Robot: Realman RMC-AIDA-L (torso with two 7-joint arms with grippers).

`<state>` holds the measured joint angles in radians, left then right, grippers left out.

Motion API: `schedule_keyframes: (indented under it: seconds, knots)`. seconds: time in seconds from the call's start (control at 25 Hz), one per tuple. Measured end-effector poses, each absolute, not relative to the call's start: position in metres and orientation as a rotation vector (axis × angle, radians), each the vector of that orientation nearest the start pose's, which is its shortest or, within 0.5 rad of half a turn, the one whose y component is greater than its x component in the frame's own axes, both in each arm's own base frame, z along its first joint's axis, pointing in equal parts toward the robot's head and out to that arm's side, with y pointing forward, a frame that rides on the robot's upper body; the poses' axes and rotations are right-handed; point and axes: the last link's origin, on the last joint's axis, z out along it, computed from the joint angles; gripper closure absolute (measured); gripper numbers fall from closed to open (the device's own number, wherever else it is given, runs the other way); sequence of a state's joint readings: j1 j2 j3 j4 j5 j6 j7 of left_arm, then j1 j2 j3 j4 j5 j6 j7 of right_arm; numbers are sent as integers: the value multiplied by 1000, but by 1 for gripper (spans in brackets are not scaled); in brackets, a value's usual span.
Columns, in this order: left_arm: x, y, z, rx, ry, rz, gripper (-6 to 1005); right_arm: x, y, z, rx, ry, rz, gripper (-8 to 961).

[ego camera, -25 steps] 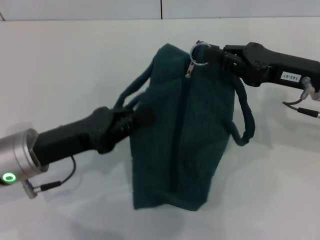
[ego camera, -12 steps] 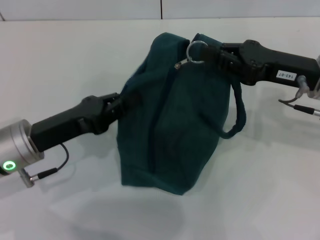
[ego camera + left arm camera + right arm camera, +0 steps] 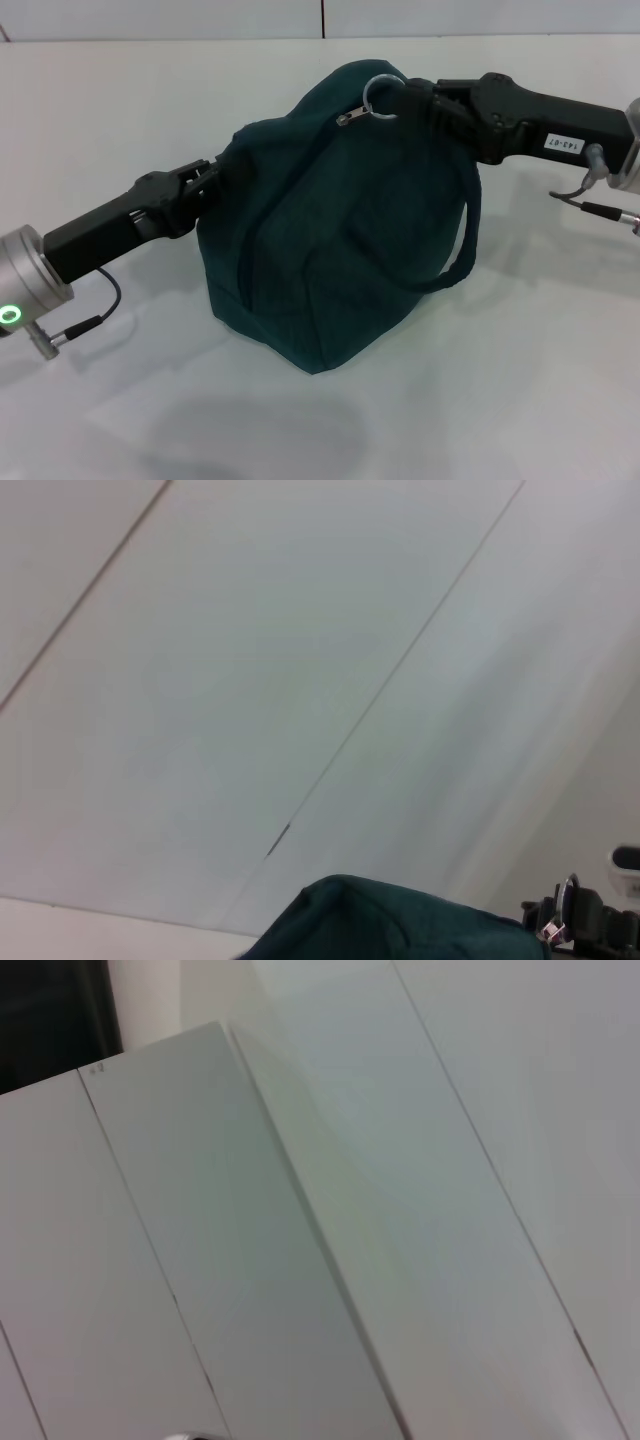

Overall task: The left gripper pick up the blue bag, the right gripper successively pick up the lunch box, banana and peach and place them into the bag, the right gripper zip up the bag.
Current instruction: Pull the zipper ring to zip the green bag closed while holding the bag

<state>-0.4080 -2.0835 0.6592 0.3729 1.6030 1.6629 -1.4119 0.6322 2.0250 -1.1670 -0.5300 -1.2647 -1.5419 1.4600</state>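
**One blue bag, gripped from both sides**

There is one blue bag point(image 3: 330, 220) on the white counter point(image 3: 520, 400), and two arms reach to it. No lunch box, banana or peach shows in any view; the bag bulges and its top looks closed along the dark zipper line.

The left gripper point(image 3: 215, 172) meets the bag's left upper side. Its fingers are pressed into the fabric there and seem clamped on it, though the tips are hidden by the cloth. Behind it, away from the bag, the black arm ends in a silver segment with a green ring light point(image 3: 12, 316).

The right gripper point(image 3: 415, 98) sits at the bag's top right edge. Its fingers are together on the metal ring pull point(image 3: 382, 96), from which the small zipper tab point(image 3: 352, 117) hangs toward the bag's left. One loop handle point(image 3: 462, 250) droops down the bag's right side.

A white label point(image 3: 562, 144) on the right arm carries dark characters, printed upside down and too small to read surely.

The left wrist view shows the bag's top point(image 3: 400, 920) and the ring pull point(image 3: 565, 905) beside it; the right wrist view shows pale panels and a dark area at top left.
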Motion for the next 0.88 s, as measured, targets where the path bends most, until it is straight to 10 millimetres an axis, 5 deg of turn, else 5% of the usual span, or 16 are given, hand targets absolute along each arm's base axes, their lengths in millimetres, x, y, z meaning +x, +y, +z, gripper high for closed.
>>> schedule_keyframes:
  seconds: [0.6, 0.88]
  knots:
    - [-280, 278, -7, -2402, -1033, -1300, 605, 168, 362, -4, -2687, 573, 1276, 952]
    - [-282, 278, -4, -2390, -1033, -1300, 307, 173, 363, -2, -2663, 582, 1260, 952]
